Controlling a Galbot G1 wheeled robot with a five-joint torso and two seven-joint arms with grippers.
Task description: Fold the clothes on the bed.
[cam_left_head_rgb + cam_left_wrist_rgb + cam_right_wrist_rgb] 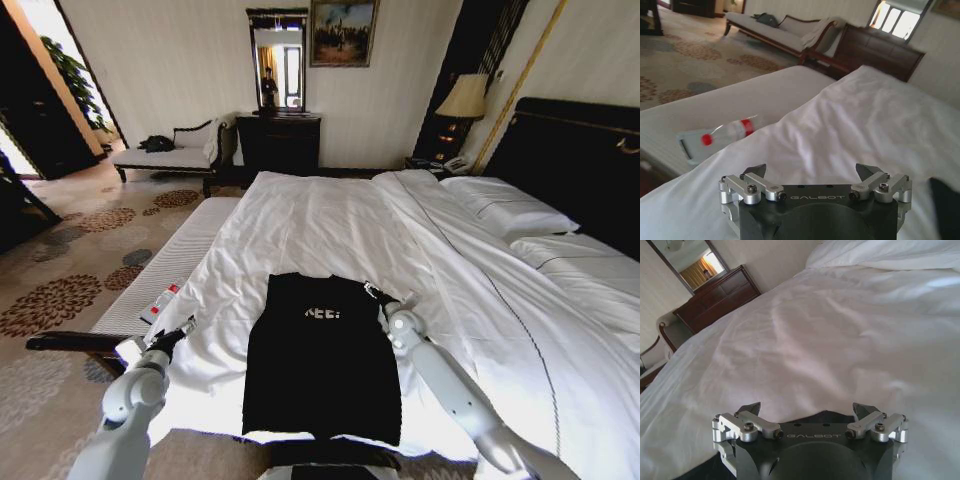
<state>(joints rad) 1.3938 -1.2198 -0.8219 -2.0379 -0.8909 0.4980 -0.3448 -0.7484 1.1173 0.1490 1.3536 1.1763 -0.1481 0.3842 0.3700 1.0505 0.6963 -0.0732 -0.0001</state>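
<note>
Black T-shirt lies flat, sleeves folded in, at lower centre of the head view on the white bed. Left gripper open at lower left, clear of it. Right gripper open over the shirt's upper-right corner.

Black T-shirt spread flat on the white bed, sleeves folded in, white lettering on the chest. Left gripper poised over the duvet edge, apart from the shirt's left side. Right gripper at the shirt's upper right corner, touching or just beside it. Narrow white bench alongside, bearing a clear plastic bottle with a red cap.
</note>
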